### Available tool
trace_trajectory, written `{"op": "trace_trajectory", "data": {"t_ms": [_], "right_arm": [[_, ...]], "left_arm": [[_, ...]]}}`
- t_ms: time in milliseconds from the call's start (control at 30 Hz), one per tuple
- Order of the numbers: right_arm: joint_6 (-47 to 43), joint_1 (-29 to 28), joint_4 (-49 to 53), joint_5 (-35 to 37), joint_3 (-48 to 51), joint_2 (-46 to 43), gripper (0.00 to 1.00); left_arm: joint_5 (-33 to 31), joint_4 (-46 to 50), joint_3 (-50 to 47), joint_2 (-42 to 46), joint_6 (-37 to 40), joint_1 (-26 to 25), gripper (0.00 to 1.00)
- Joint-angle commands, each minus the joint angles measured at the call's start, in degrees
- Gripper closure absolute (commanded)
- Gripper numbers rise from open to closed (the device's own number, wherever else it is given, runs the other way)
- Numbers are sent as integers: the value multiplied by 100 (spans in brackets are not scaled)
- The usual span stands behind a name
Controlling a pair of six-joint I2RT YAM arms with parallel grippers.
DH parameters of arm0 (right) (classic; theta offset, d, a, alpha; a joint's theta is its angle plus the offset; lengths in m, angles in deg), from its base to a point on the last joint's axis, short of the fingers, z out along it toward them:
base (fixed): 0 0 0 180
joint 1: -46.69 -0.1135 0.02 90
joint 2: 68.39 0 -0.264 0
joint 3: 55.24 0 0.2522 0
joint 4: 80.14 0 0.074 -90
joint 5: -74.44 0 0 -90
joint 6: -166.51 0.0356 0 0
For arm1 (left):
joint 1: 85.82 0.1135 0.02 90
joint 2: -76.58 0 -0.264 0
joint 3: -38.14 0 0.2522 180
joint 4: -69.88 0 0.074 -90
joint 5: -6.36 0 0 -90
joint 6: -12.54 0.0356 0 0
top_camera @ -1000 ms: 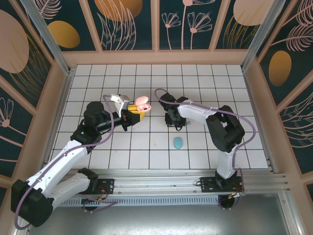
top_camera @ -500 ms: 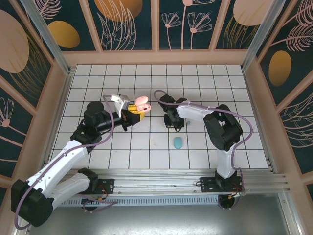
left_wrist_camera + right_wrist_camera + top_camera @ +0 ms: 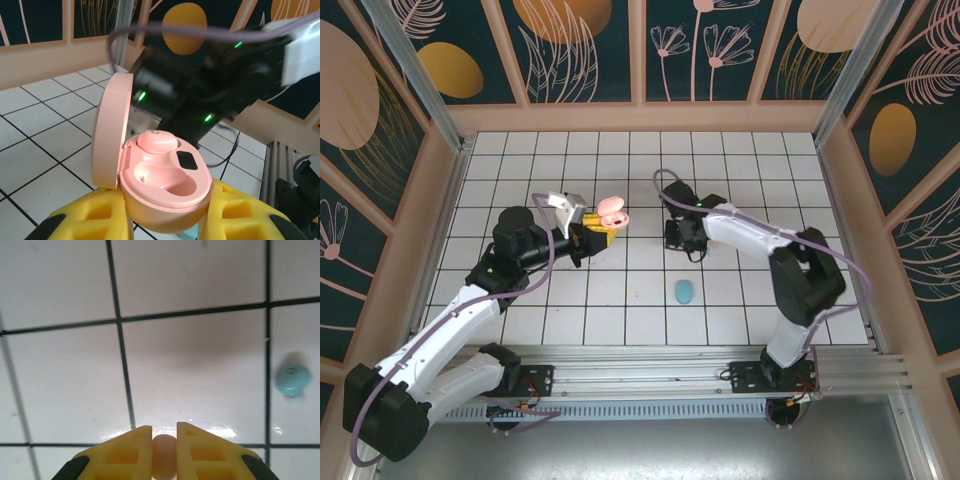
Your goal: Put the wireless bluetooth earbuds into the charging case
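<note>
My left gripper (image 3: 599, 232) is shut on the open pink charging case (image 3: 611, 211), held above the tiles left of centre. In the left wrist view the case (image 3: 165, 192) sits between the yellow fingers (image 3: 92, 220) with its lid (image 3: 111, 131) swung up. One pink earbud (image 3: 156, 141) is seated in the far slot and the near slot (image 3: 172, 180) is empty. My right gripper (image 3: 684, 240) hangs over the middle tiles. Its yellow jaws (image 3: 164, 431) are shut on a small pink earbud (image 3: 164, 457). A light blue earbud (image 3: 292, 380) lies on the tile to the right.
A closed teal oval case (image 3: 684, 292) lies on the tiles nearer the arm bases, below my right gripper. Wooden walls with dark panels enclose the white tiled floor (image 3: 770, 200) on three sides. The right arm's black body (image 3: 210, 95) looms just behind the pink case.
The right gripper has closed on the pink earbud, and its arm has swung a little to the right. The left arm and the pink case have stayed put.
</note>
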Motion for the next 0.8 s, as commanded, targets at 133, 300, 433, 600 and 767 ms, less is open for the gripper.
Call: {"op": "trace_trajectory", "data": {"t_ms": [133, 300, 433, 600, 767], "right_arm": [[211, 47, -441, -488, 272, -1642, 90], [304, -166, -631, -557, 294, -2527, 92], [379, -383, -811, -640, 259, -3043, 94], [451, -798, -1053, -676, 137, -3332, 95], [496, -1180, -1564, -903, -21, -3318, 95]], "left_arm": [[44, -573, 232, -275, -7, 14, 100], [47, -830, 244, -435, -69, 8, 100], [5, -996, 180, -509, -71, 8, 100], [-21, -1272, 65, -510, -53, 21, 100], [-45, -1446, -40, -460, -18, 13, 100]]}}
